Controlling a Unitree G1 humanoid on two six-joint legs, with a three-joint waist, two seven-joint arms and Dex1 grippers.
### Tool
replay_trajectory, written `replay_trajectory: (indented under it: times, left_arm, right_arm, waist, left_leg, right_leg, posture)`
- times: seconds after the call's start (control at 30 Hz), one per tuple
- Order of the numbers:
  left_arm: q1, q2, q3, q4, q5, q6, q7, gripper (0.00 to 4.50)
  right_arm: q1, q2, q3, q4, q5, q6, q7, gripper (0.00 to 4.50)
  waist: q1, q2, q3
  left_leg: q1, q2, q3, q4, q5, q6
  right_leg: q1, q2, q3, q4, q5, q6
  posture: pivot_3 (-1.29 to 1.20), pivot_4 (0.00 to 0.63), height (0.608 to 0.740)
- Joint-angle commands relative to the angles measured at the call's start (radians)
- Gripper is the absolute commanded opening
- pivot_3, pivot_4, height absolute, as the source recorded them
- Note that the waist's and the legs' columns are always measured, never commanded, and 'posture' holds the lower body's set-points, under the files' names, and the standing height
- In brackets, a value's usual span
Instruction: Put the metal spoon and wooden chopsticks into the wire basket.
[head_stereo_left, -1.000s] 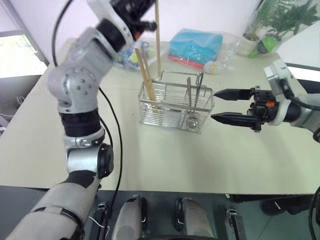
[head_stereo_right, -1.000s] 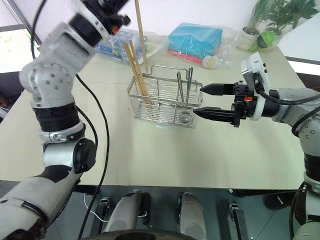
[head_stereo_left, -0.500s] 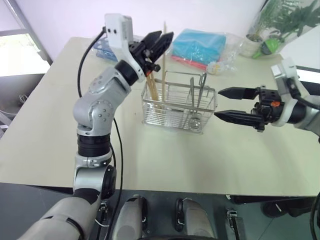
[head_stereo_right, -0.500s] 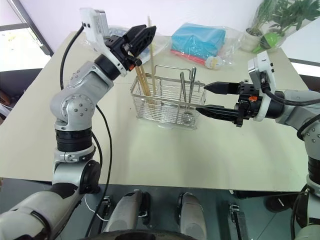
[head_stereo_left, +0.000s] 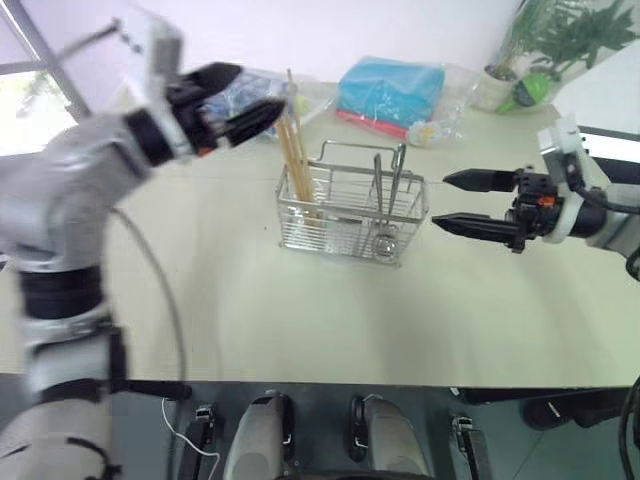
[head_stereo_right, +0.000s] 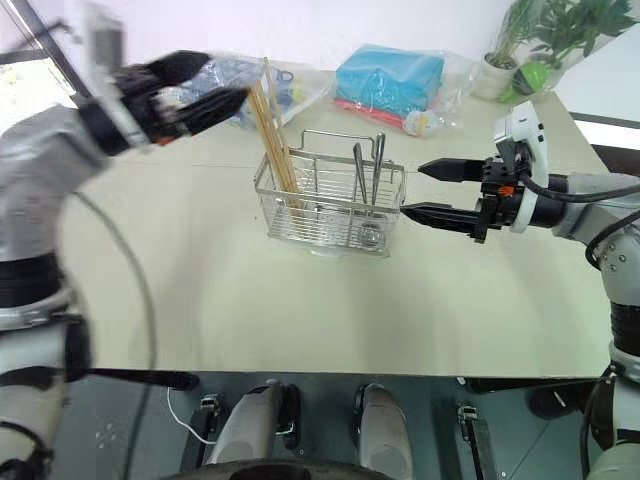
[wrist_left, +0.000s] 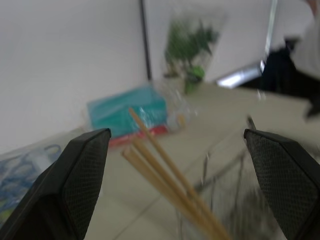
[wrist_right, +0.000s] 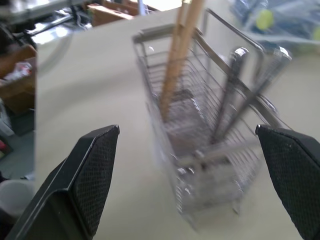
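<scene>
Near the middle of the beige counter (head_stereo_left: 300, 320), wire basket (head_stereo_left: 352, 215) upright, with wooden chopsticks (head_stereo_left: 297, 160) leaning in its left end and metal spoon (head_stereo_left: 379, 195) standing in the right compartment among other metal cutlery. Level with the basket's right end and just apart from it, right end effector (head_stereo_left: 462, 203) spread wide and empty, fingertips aimed at the mesh. Farther back on the left, left end effector (head_stereo_left: 245, 98) likewise gaping with nothing held, close beside the chopstick tops; beyond, blue plastic-wrapped packages (head_stereo_left: 390, 90).
</scene>
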Motion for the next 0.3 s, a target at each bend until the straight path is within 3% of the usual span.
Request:
replay_trajectory:
  times: [0.03, 0.17, 0.3]
  left_arm:
    - [0.061, 0.138, 0.025, -0.042, -0.035, -0.007, -0.215, 4.48]
    - [0.187, 0.262, 0.062, -0.048, 0.014, -0.07, -0.324, 4.48]
    - [0.285, 0.307, 0.084, -0.063, 0.053, -0.126, -0.36, 4.48]
  right_arm:
    - [-0.033, -0.034, -0.001, 0.078, -0.054, -0.072, 0.078, 4.5]
    - [-0.083, -0.045, 0.03, 0.202, -0.12, -0.136, 0.146, 4.5]
    - [-0.117, -0.036, 0.057, 0.275, -0.167, -0.175, 0.189, 4.5]
  waist:
    - [0.003, 0.0, 0.0]
    - [-0.003, 0.001, 0.0]
    - [-0.006, 0.002, 0.001]
  left_leg:
    - [0.0, 0.0, 0.0, 0.0, 0.0, 0.0]
    - [0.0, 0.0, 0.0, 0.0, -0.001, 0.001]
    - [0.0, 0.0, 0.0, -0.004, 0.0, -0.001]
  right_leg:
    - [0.0, 0.0, 0.0, 0.0, -0.001, -0.001]
    - [0.0, -0.001, 0.0, -0.001, -0.002, -0.004]
    - [-0.003, -0.001, 0.001, -0.001, -0.002, -0.004]
  posture:
    - [0.0, 0.15, 0.715]
    - [0.0, 0.15, 0.715]
    - [0.0, 0.15, 0.715]
